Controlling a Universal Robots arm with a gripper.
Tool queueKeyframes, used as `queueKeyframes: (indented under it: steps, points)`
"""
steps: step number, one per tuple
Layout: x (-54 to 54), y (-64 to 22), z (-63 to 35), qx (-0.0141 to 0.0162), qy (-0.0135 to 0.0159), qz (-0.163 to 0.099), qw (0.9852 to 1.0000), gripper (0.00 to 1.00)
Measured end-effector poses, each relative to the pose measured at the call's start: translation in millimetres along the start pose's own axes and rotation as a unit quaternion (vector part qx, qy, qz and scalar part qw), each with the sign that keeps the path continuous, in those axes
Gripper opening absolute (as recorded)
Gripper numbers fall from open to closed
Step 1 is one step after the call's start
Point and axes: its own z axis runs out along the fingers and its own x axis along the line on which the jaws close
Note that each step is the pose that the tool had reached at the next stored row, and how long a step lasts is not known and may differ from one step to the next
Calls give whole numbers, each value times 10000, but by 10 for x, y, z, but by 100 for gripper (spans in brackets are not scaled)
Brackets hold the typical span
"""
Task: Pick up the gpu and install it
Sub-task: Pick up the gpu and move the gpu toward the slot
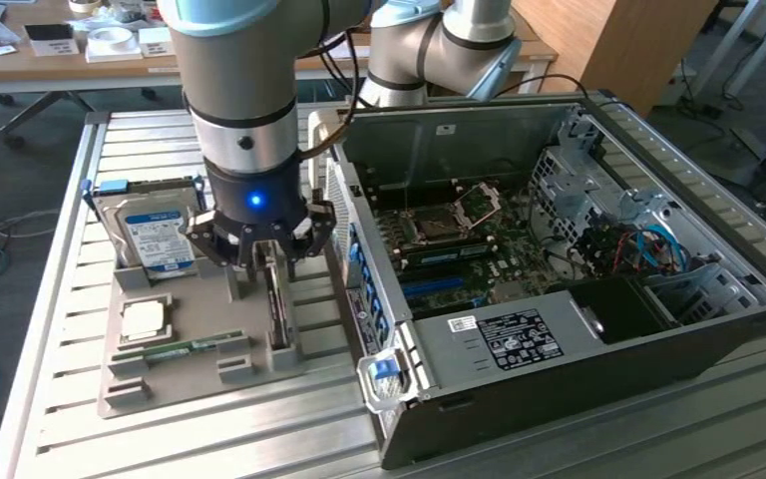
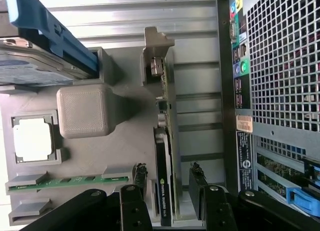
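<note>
The gpu (image 1: 276,317) is a thin dark card standing on its edge in a slot of the grey parts holder (image 1: 184,384). In the wrist view the gpu (image 2: 163,186) runs between my two black fingertips (image 2: 140,175), with a gap on each side. My gripper (image 1: 266,261) hangs open just above the card, straddling it without gripping it. The open computer case (image 1: 557,249) lies beside the holder on the exterior view's right, with its motherboard (image 1: 457,235) exposed.
On the holder are a silver hard drive (image 1: 157,238) in a blue bracket, a square processor (image 1: 144,317) and a green memory stick (image 1: 184,349). The case's perforated rear wall (image 2: 280,66) stands close beside the gpu. All of it rests on a slatted metal table (image 1: 144,140).
</note>
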Motion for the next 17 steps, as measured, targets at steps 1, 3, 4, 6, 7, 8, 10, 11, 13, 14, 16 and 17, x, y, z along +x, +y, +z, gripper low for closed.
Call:
queueKeyframes:
  steps: [1,3,4,6,7,8,10,11,13,14,16,17]
  points:
    - [0,-1,18,0,0,0,10000,47]
    - [1,-2,56,-1,0,0,10000,47]
    - [1,-3,74,0,-1,0,10000,47]
    - [2,-4,109,0,-1,0,10000,47]
    - [3,-5,128,0,0,0,10000,47]
    - [3,-6,145,0,0,0,10000,47]
    - [4,-7,168,0,0,0,10000,47]
    - [4,-7,168,1,0,0,10000,47]
    - [4,-5,176,0,-1,0,10000,47]
    - [5,-1,182,0,0,0,10000,47]
    - [7,18,195,0,-1,0,10000,47]
    - [8,26,201,0,0,1,10000,47]
